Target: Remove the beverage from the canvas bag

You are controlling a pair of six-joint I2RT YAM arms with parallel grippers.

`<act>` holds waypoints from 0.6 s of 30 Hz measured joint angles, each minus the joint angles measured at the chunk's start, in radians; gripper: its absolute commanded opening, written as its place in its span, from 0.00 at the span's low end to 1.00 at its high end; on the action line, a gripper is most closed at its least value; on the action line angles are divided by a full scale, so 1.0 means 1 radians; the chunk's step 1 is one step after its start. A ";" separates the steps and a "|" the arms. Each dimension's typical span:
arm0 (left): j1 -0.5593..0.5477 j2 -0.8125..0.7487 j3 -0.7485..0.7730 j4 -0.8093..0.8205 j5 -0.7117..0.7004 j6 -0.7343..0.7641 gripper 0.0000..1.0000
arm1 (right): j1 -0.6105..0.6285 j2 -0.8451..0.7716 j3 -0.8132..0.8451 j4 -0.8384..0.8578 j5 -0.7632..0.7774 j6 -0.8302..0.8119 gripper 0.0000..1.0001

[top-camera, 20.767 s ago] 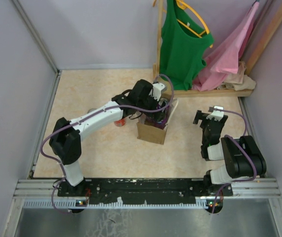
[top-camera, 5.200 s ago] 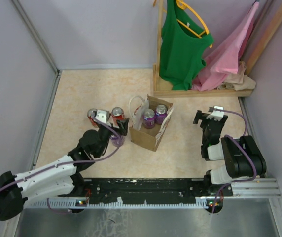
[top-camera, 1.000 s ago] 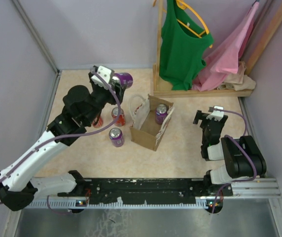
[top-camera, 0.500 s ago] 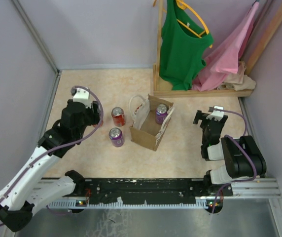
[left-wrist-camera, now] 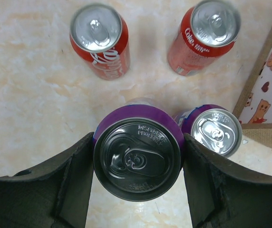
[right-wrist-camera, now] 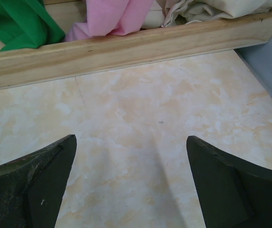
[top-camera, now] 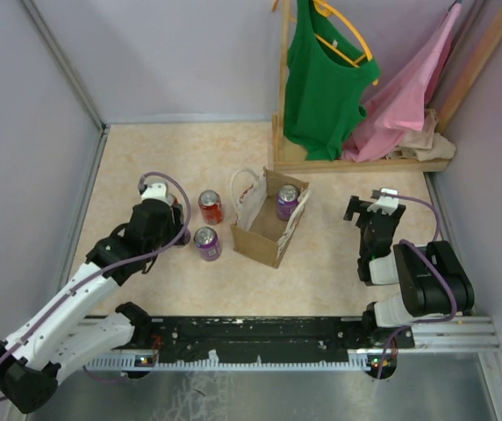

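The tan canvas bag stands upright mid-table with white looped handles; its edge shows in the left wrist view. One purple can stands inside it. My left gripper is low, left of the bag, shut on a purple can held upright by its sides. That can is partly hidden under the gripper in the top view. Another purple can stands just right of the held one. My right gripper is open and empty, right of the bag.
Two red cans stand beyond the held can; one shows in the top view. A wooden rack with a green top and pink cloth stands at the back right. Walls close both sides.
My left gripper, holding the purple can high at the back left a second ago, has swung down and nearer, to just left of the standing cans. The right arm has not moved.
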 measured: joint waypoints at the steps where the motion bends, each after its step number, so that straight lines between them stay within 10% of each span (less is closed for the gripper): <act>1: 0.000 0.009 -0.005 0.000 0.002 -0.006 0.00 | 0.000 0.000 0.000 0.000 0.000 0.000 0.99; 18: 0.016 0.164 -0.081 0.010 -0.039 -0.092 0.16 | 0.000 0.000 0.000 0.000 0.000 0.000 0.99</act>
